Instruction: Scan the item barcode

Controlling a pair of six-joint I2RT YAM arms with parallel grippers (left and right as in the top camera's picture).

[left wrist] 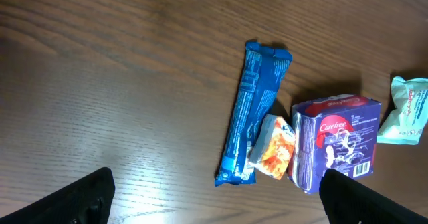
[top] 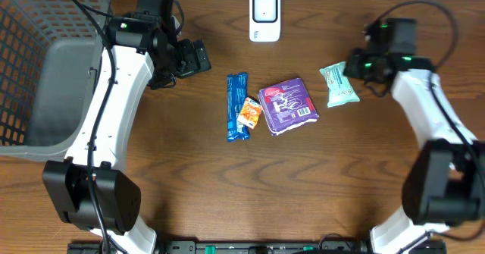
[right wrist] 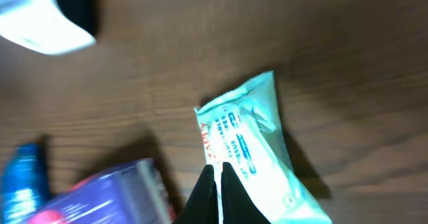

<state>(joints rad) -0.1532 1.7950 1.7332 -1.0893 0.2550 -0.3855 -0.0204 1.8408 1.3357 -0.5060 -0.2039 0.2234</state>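
Note:
A white barcode scanner (top: 264,15) stands at the table's far edge. A teal tissue pack (top: 339,85) lies right of centre, and it fills the middle of the right wrist view (right wrist: 251,147). My right gripper (top: 351,67) is shut at that pack's edge (right wrist: 218,175), with a pale sliver of wrapper between its tips. Mid-table lie a blue bar (top: 237,106), a small orange packet (top: 249,113) and a purple pack (top: 288,105). Left of them my left gripper (top: 198,57) hangs open and empty; in its own view (left wrist: 224,204) the bar (left wrist: 251,114) is ahead.
A grey mesh basket (top: 30,57) fills the far left of the table. In the right wrist view the scanner (right wrist: 40,23) shows at the top left and the purple pack (right wrist: 107,194) at the bottom left.

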